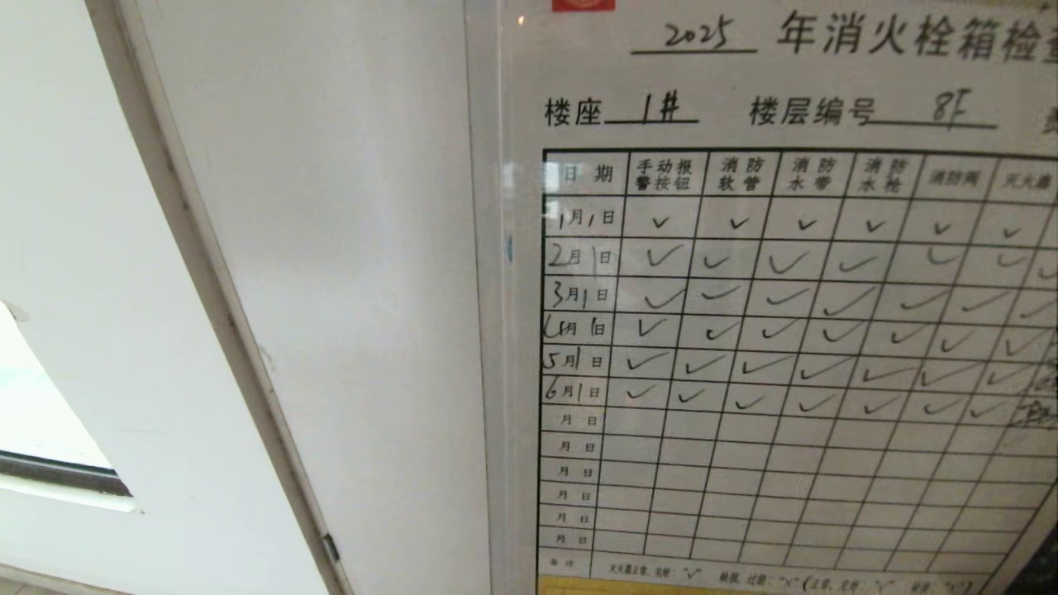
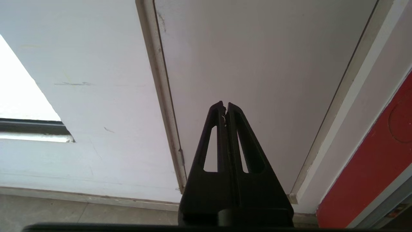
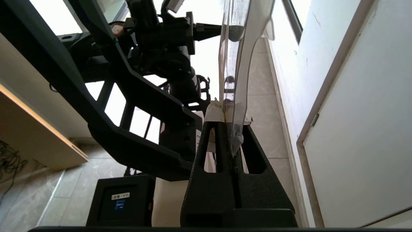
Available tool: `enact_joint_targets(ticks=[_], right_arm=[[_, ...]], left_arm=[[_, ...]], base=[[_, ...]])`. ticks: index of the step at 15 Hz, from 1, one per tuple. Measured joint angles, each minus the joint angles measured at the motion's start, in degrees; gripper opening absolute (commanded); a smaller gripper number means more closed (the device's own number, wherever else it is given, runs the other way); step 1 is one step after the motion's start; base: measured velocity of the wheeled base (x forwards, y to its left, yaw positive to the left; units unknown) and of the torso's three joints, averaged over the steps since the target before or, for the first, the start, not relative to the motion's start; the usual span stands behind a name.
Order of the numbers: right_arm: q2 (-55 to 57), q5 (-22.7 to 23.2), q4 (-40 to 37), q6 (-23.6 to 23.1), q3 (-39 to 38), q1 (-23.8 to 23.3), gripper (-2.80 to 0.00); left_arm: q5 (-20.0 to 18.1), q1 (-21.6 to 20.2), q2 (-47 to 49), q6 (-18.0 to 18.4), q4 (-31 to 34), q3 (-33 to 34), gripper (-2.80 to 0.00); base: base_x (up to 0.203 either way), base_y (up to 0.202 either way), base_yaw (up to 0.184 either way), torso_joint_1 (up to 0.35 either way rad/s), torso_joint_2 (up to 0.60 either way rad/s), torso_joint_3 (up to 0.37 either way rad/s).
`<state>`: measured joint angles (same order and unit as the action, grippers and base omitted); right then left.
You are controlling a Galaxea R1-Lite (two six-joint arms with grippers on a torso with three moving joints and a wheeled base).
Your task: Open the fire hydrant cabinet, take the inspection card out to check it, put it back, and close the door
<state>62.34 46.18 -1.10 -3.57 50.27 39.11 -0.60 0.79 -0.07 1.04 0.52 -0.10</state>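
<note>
Step in hand: the inspection card (image 1: 777, 330) is held up before the head camera for checking, its printed grid and ticked rows filling the right of the head view; by the look of it the check itself is under way.

Right gripper (image 3: 224, 111): clenched on the card, whose lower edge is pinched between the taped fingertips (image 3: 213, 113); the clear sleeve is seen edge-on, rising straight out from the tips and bowing slightly away from them.

Card: above and ahead of the right gripper, upright, a yellow band just visible along its bottom edge; six dated rows are ticked, the rows below are blank.

Left gripper (image 2: 225, 107): empty and closed, finger against finger, parked low and pointed at a plain white door panel (image 2: 257, 64); nothing is touched by it.

Fire hydrant cabinet (image 2: 379, 154): only a strip of red surface is seen, off to one side of the left gripper; its door is not in view.

Beyond the card: a white wall (image 1: 99, 248) and the white panel's frame are seen past its edge.

Next move, as judged: the card is to be carried back into the cabinet with the grip kept firm, since the thin sleeve could slip or flex, and then released; the door remains to be closed.
</note>
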Motion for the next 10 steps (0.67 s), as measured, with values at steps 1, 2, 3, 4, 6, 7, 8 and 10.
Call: enact_joint_targets(ticks=[1,2,3,4,6,7,8,10], right_arm=[[0.0,-0.7,-0.1,0.2,-0.1,0.0,-2.80],[-0.2,-1.8,-0.2,0.6,-0.3,-0.1,-2.80],[-0.5,-4.0,-0.2,1.6,-0.8,-0.1,-2.80],[-1.0,-6.1,-0.1,3.2,-1.2,-0.1,-2.80],[-2.4,-9.9,0.1,7.6,-1.7,-0.2,-2.80],[-3.4,-11.7,0.3,10.3,-1.9,-0.3,-2.80],[-4.5,-13.2,0.5,12.9,-2.1,-0.4,-2.80],[-6.6,-16.1,0.7,18.3,-2.1,-1.3,-2.80]], left_arm=[[0.0,0.0,0.0,0.0,0.0,0.0,-2.80],[0.0,0.0,0.0,0.0,0.0,0.0,-2.80],[0.0,0.0,0.0,0.0,0.0,0.0,-2.80],[0.0,0.0,0.0,0.0,0.0,0.0,-2.80],[0.0,0.0,0.0,0.0,0.0,0.0,-2.80],[0.0,0.0,0.0,0.0,0.0,0.0,-2.80],[0.0,0.0,0.0,0.0,0.0,0.0,-2.80],[0.0,0.0,0.0,0.0,0.0,0.0,-2.80]], base=[[0.000,0.000,0.000,0.000,0.00,0.000],[0.000,0.000,0.000,0.000,0.00,0.000],[0.000,0.000,0.000,0.000,0.00,0.000],[0.000,0.000,0.000,0.000,0.00,0.000],[0.000,0.000,0.000,0.000,0.00,0.000],[0.000,0.000,0.000,0.000,0.00,0.000],[0.000,0.000,0.000,0.000,0.00,0.000],[0.000,0.000,0.000,0.000,0.00,0.000]])
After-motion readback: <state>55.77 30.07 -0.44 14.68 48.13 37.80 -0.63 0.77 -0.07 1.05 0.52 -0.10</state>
